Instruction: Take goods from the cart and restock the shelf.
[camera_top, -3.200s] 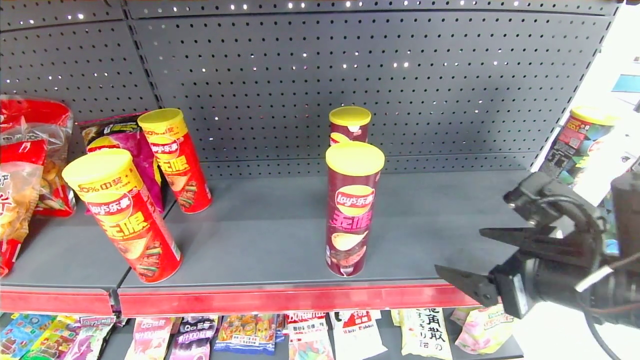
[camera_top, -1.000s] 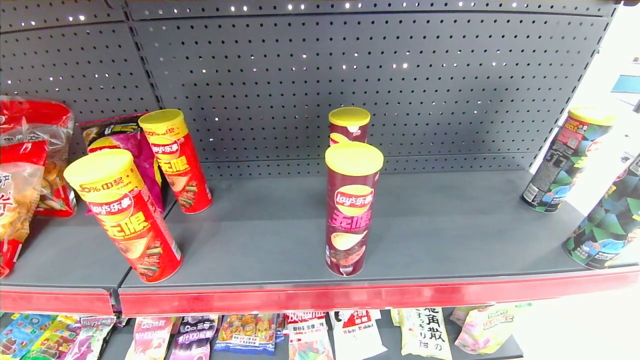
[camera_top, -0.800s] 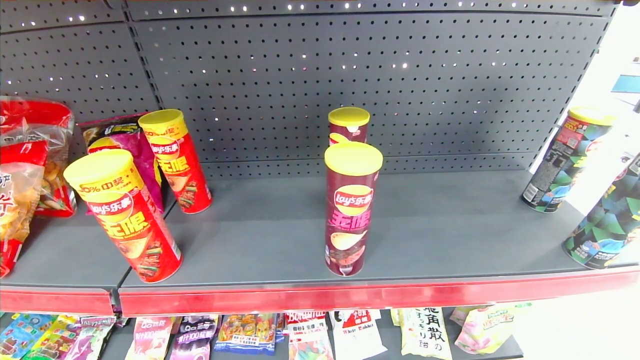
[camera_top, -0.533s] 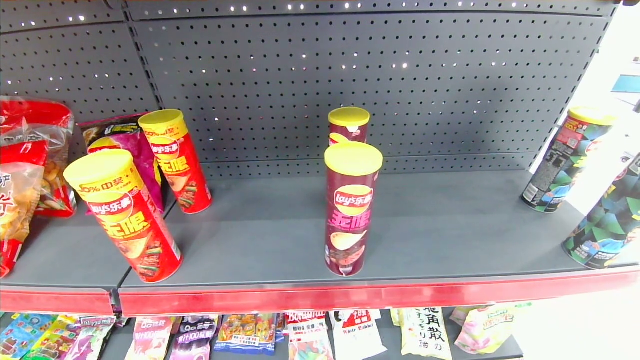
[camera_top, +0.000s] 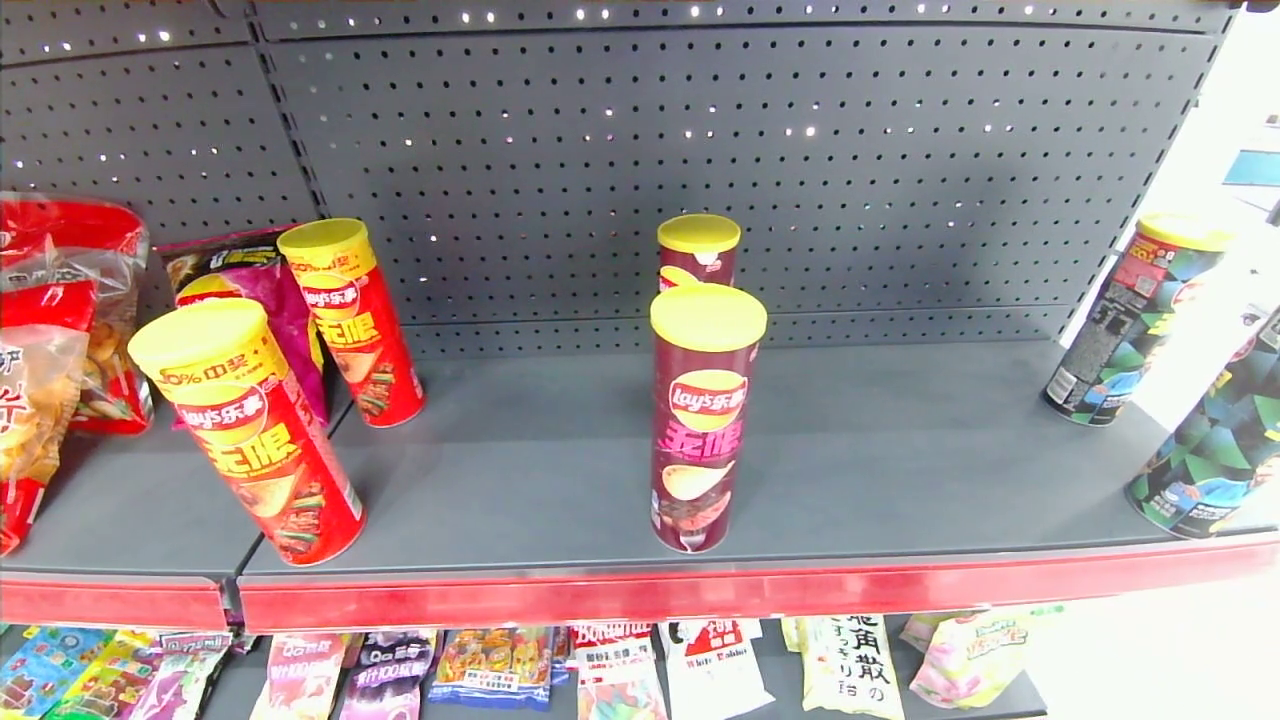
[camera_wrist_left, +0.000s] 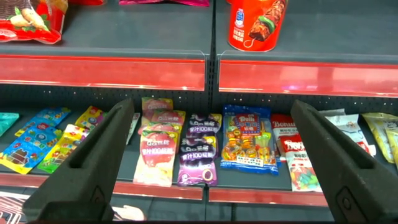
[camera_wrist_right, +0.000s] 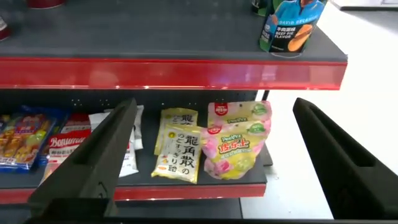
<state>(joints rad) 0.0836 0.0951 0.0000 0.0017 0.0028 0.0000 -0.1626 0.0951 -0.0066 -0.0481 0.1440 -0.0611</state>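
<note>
While shelf (camera_top: 560, 470) runs ahead of left claw (camera_wrist_left: 211, 104) and right claw (camera_wrist_right: 214, 102), maroon can (camera_top: 705, 420) stands on it upright, long axis vertical, lid (camera_top: 708, 316) up. Red can (camera_wrist_left: 255, 25) sits at shelf edge beyond left claw, dark can (camera_wrist_right: 291, 25) beyond right claw. Both claws spread wide, empty.

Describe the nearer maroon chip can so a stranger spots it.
On the grey shelf with the red front edge, the front maroon can stands mid-shelf, near the edge. A rear maroon can hides behind it; the red cans stand farther left.
</note>
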